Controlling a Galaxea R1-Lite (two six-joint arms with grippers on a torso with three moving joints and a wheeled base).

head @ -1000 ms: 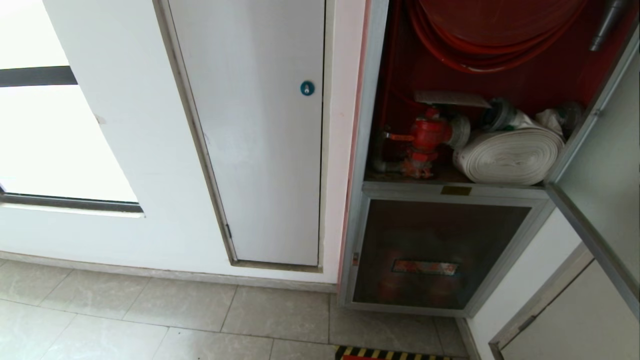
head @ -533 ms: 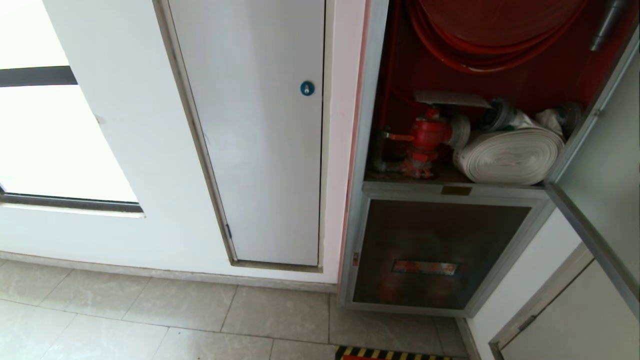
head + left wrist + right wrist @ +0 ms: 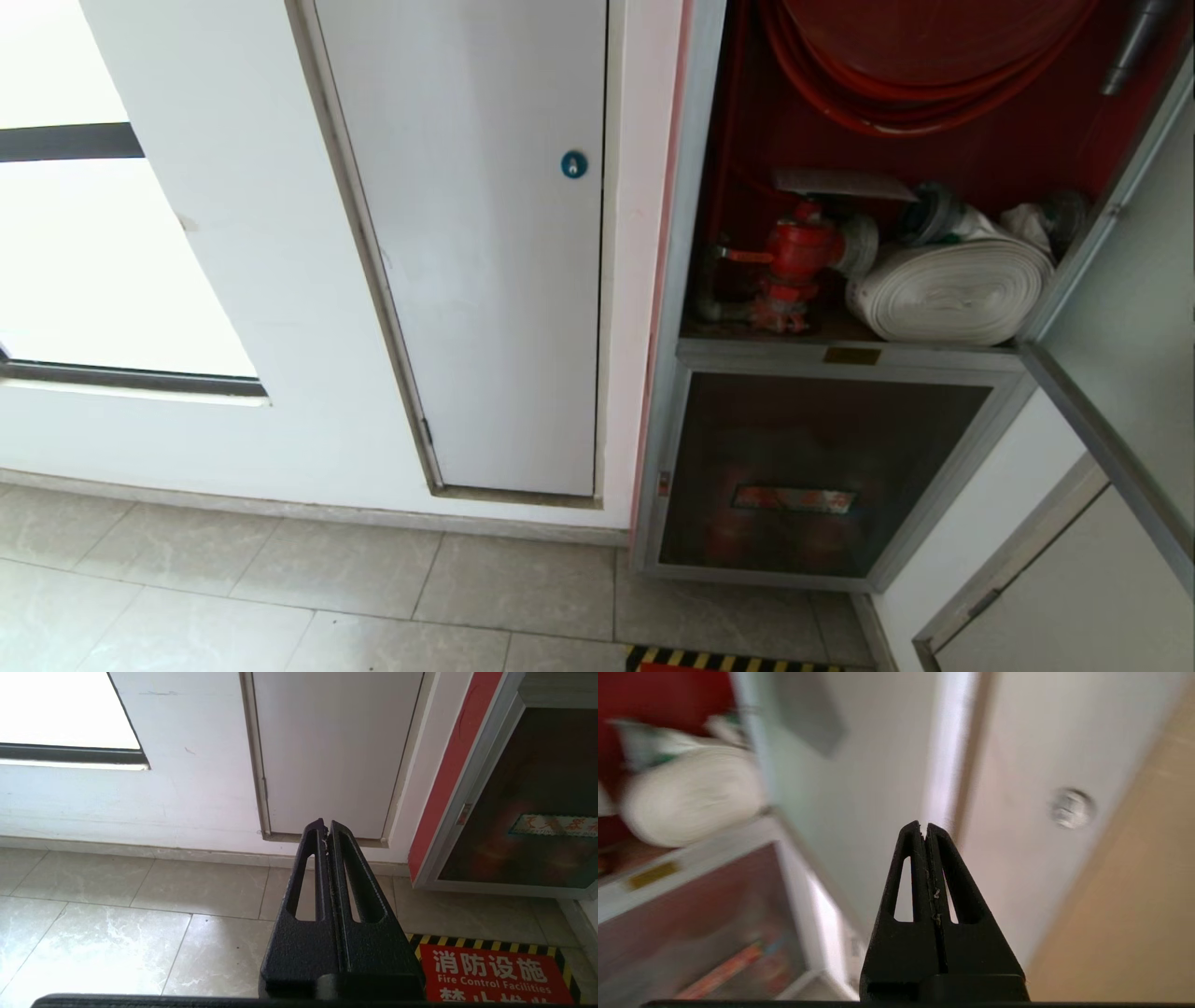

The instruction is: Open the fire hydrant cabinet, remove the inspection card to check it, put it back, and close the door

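The thin whitish inspection card (image 3: pixel 840 184) lay flat in the red interior of the silver-framed fire hydrant cabinet (image 3: pixel 686 280), above the red valve (image 3: pixel 794 257) and beside the rolled white fire hose (image 3: pixel 952 289). The glass door (image 3: pixel 1120 308) stood open on the right. The right gripper (image 3: pixel 923 828), jaws together and empty, faced that door; it would need to open, then approach the card's free edge level. The left gripper (image 3: pixel 325 825), also closed, hung low over the floor.

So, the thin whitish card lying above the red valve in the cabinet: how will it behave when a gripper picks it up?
The inspection card looks like a thin flat sheet, so probably light and somewhat bendy if pinched at one edge. It lies flat above the red valve, so a finger may struggle to get under it, and it could slide.
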